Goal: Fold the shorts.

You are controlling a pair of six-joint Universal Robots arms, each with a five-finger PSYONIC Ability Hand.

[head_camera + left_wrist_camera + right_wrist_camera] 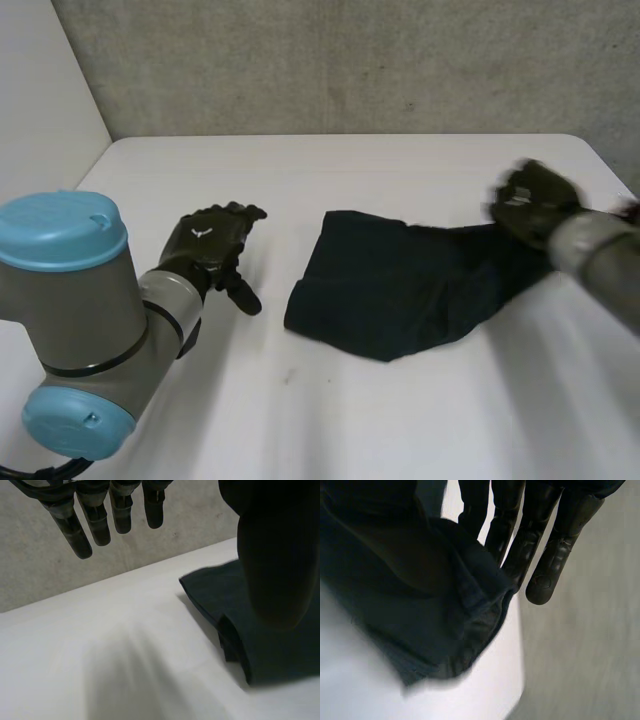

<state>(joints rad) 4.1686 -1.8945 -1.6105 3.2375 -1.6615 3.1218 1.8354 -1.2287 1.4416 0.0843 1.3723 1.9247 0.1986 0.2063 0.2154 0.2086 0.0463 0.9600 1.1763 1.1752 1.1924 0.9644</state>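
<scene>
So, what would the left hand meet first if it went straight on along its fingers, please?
Probably only bare table, then the wall; the shorts lie beside the left hand, off its line. Depth is unclear.

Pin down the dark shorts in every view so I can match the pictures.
Head view: the shorts lie right of centre, between the left hand and the right hand, which holds one end.
Left wrist view: beside that hand's thumb, lying on the white table.
Right wrist view: bunched against the right hand's fingers, with one edge raised.
Shared landmark: the white table under the shorts.
</scene>
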